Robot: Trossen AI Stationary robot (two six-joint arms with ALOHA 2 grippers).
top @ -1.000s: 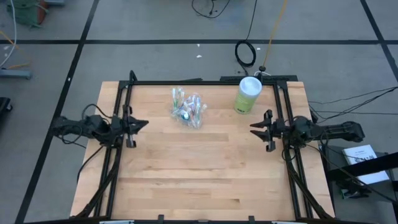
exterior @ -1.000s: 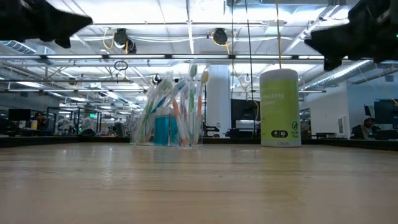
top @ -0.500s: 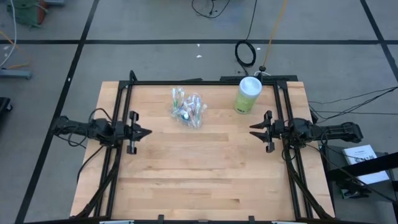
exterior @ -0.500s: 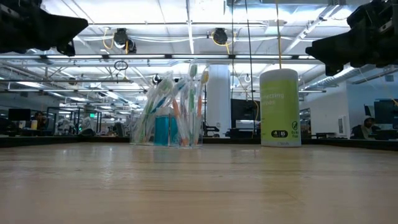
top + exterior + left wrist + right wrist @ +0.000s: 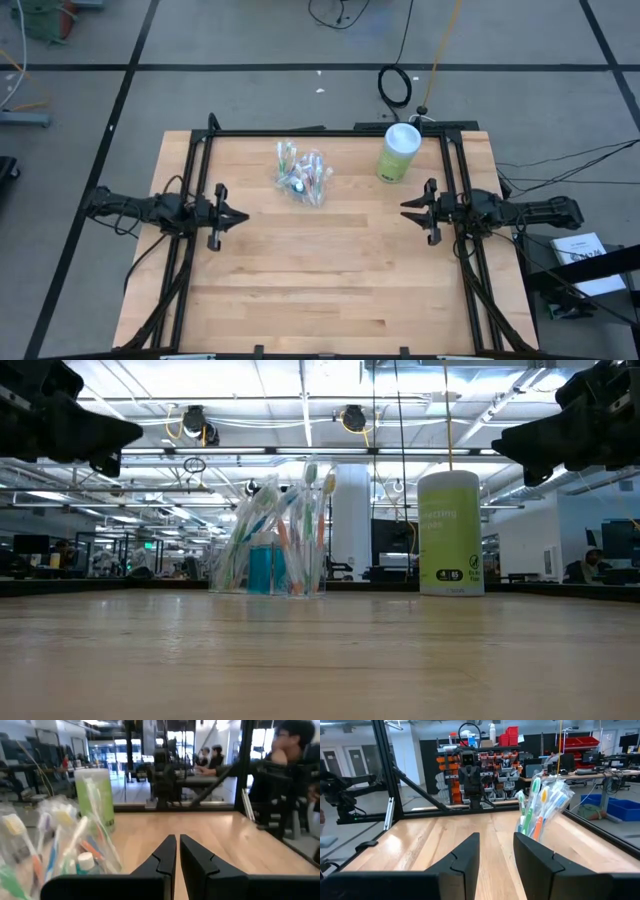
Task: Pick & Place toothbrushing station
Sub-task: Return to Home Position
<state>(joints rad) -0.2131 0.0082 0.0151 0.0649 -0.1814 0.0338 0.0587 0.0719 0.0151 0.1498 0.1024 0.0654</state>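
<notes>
The toothbrushing station (image 5: 302,177) is a clear container packed with pastel toothbrushes and teal tubes. It stands on its base on the far part of the table (image 5: 320,280), left of the middle, and also shows in the low view (image 5: 275,545) and both wrist views (image 5: 50,845) (image 5: 540,810). My left gripper (image 5: 240,216) hovers level at the table's left edge, its fingers (image 5: 170,850) almost together with only a thin slit between them. My right gripper (image 5: 405,208) hovers level at the right edge, open (image 5: 495,845). Neither touches anything.
A tall green canister (image 5: 398,152) stands at the far right of the table, near my right gripper. Black frame rails (image 5: 200,160) run along the far, left and right edges. People sit in the room beyond the table (image 5: 295,750).
My left gripper has sunk and swung a little toward the table's near edge, rolling as it went. My right gripper has sunk a little. The toothbrushing station and the canister have stayed put.
</notes>
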